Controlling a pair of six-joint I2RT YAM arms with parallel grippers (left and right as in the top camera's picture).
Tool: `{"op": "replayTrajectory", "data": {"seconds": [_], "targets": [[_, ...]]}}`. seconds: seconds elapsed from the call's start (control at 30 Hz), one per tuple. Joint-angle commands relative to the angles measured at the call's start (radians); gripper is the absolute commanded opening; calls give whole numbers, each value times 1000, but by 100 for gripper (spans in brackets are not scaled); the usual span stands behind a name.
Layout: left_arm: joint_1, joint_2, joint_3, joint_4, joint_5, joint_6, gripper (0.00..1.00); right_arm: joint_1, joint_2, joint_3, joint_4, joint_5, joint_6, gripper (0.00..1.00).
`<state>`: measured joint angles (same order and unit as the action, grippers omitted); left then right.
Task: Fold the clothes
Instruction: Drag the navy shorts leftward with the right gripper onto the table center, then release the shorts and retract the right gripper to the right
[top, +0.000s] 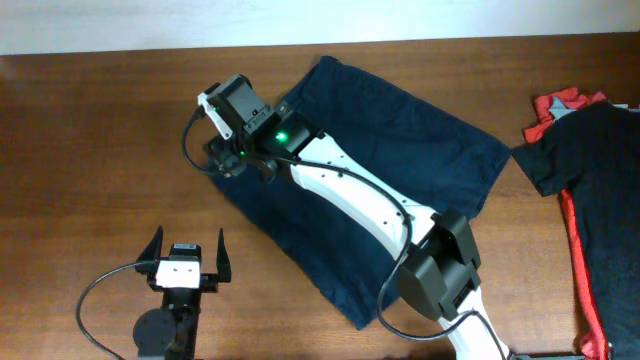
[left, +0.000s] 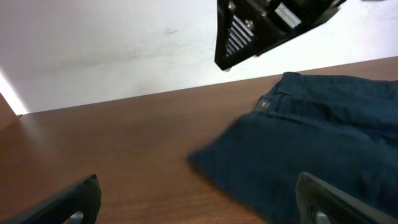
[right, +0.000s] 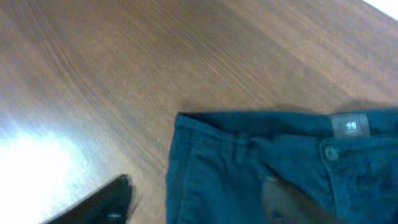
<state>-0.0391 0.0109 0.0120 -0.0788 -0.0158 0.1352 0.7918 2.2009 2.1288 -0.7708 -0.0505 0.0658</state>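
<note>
The clothes, dark navy shorts (top: 400, 170), lie spread flat and slantwise across the middle of the table. Their waistband end, with a button and a small label, shows in the right wrist view (right: 280, 168). My right gripper (top: 232, 160) hovers over the shorts' upper left corner. It is open (right: 199, 205): one finger is over bare wood, the other blurred over the fabric, and nothing is pinched. My left gripper (top: 185, 255) stands open near the front left, apart from the shorts (left: 323, 137), with nothing between its fingers (left: 199, 205).
A black shirt (top: 600, 170) lies on a red garment (top: 560, 105) at the right edge of the table. The white right arm (top: 360, 200) crosses above the shorts. The wooden table (top: 90, 150) ends at a pale wall along the back.
</note>
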Motion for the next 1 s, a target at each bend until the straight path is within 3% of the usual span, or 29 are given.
{"op": "replayTrajectory", "data": {"seconds": [0.0,0.13,0.33,0.4,0.47,0.67,0.97], "targets": [[-3,-6,-3,-4,-6,13,99,-36,-150,24,-42,10,-10,79],[-3,-6,-3,-4,-6,13,99,-126,-290,24,-224,17,-5,81],[-3,-6,-3,-4,-6,13,99,-413,-399,24,-518,17,5,83],[-3,-6,-3,-4,-6,13,99,-533,-394,24,-605,16,6,95],[-3,-6,-3,-4,-7,13,99,-632,-383,22,-661,17,5,99],[-3,-6,-3,-4,-6,13,99,-825,-365,22,-692,16,5,98],[-3,-6,-3,-4,-7,13,99,-930,-365,22,-692,17,5,98]]}}
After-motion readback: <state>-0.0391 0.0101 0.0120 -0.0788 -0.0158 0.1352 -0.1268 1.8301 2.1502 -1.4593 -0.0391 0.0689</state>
